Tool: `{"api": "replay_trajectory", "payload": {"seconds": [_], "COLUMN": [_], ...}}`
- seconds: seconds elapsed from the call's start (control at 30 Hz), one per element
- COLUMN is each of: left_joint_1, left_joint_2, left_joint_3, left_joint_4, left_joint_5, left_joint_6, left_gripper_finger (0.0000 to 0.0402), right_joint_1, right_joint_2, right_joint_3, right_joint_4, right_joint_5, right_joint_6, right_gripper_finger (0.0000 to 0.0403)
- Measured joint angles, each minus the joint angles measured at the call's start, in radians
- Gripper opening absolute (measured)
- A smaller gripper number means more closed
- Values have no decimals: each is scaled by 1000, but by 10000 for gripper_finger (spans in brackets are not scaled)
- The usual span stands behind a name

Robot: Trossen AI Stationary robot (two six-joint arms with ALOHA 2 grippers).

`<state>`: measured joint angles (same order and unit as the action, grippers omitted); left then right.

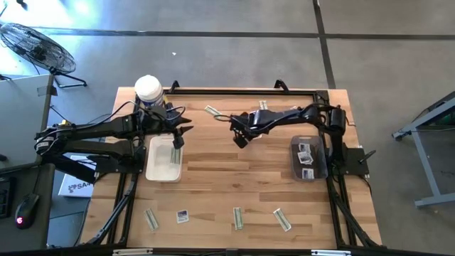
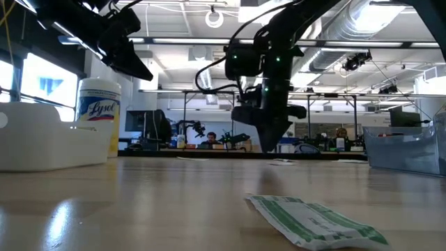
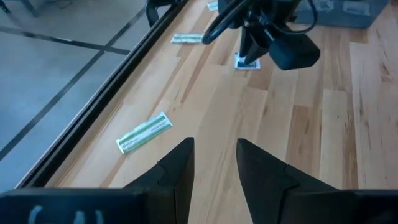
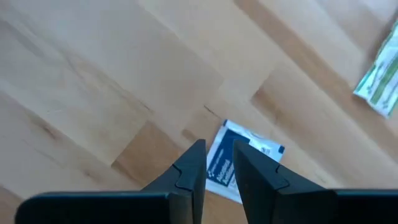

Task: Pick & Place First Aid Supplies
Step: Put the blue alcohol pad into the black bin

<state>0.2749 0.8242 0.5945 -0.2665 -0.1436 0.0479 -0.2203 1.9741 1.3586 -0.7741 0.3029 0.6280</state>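
lysol canister (image 2: 97, 111), right gripper (image 4: 219, 163) narrow above blue-print packet (image 4: 242, 160), left gripper (image 3: 214, 163) parted, empty

Light wooden plank table (image 1: 227, 178) under both claws, white-lidded yellow wipes canister (image 1: 148, 90) just behind the left claw, white rectangular plastic tray (image 1: 163, 159) below it, dark grey plastic tray (image 1: 310, 146) well beside the right claw, black floor fan (image 1: 32, 44) far beyond the left claw.

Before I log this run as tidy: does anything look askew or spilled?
Nothing is spilled or damaged. Loose strips and a white packet lie scattered at odd angles along the table's near edge, unsorted. The right hand hovers over another white packet.
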Motion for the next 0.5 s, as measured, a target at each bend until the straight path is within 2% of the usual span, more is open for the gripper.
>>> {"api": "replay_trajectory", "payload": {"seconds": [0.5], "left_joint_1": [0], "left_joint_2": [0], "left_joint_3": [0], "left_joint_4": [-22], "left_joint_5": [0], "left_joint_6": [0], "left_gripper_finger": [117], "right_joint_1": [-2], "right_joint_2": [61], "right_joint_3": [0], "right_joint_4": [10], "right_joint_5": [-24], "right_joint_6": [185], "right_gripper_finger": [74]}}
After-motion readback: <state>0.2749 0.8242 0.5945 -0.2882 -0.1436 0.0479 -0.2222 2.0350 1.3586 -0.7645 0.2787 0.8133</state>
